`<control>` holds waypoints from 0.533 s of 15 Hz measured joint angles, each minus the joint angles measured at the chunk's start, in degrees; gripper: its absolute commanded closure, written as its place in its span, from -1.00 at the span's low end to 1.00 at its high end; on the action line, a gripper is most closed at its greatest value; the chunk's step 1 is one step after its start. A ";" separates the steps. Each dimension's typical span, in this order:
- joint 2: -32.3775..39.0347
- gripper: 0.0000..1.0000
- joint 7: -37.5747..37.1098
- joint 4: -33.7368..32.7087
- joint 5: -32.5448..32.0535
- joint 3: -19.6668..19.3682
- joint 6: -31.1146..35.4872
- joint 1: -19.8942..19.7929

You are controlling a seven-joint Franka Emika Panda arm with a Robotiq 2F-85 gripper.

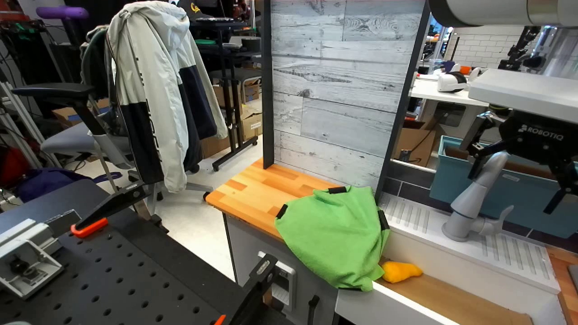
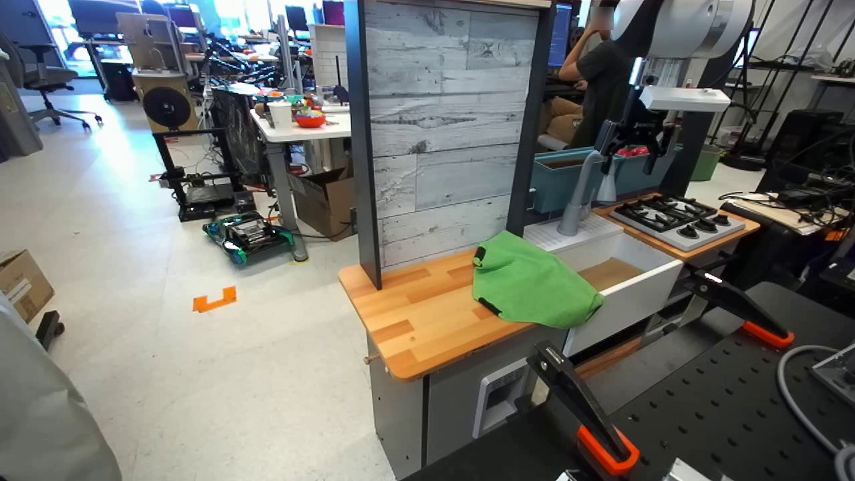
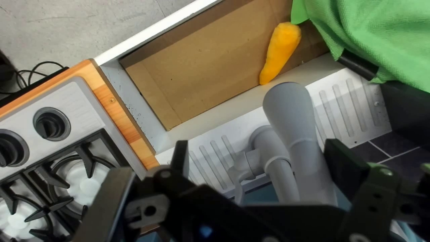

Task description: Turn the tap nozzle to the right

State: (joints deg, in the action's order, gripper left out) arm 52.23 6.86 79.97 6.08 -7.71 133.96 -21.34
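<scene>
The tap nozzle [image 3: 299,144] is past the back corner of the wooden desk [image 2: 427,327], its base on the grooved ledge [image 1: 404,214] behind the sink [image 2: 631,300]. The gripper [image 3: 258,151] is at the nozzle; its fingers [image 3: 346,164] are spread apart, released. In the wrist view the nozzle appears btwn them, just beside one finger, w/ a broad gap to the other. In an exterior view one fingertip [image 2: 606,162] overlaps the nozzle's top bend; if they touch, I cannot tell.

Only the wrist view shows the whole yellow soft thing [image 3: 280,53] in the sink; in an exterior view the green cloth [image 1: 334,234] overlaps its thick end. The tap handle [image 1: 500,221] shows there & in the wrist view. The stove [image 2: 678,219], at the sink's end opposite the desk, shows well in the wrist view & in an exterior view.

Abt. edges: the cloth lies over the desk's front corner nr the sink & hangs down the front edge. A grey panel [image 1: 343,85] stands along the desk's back edge. Behind the ledge is a blue bin [image 1: 528,203]. Btwn the nozzle's wide end & the sink's front edge is open air.
</scene>
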 measured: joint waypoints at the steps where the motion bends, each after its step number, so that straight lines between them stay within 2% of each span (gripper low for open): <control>1: 0.00 -1.00 0.00 0.00 0.00 0.01 0.00 0.00; 8: -2.83 -1.00 0.00 2.06 0.02 0.09 -0.01 0.02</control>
State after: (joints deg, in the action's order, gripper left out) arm 49.40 6.85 82.03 6.10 -7.62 133.96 -21.31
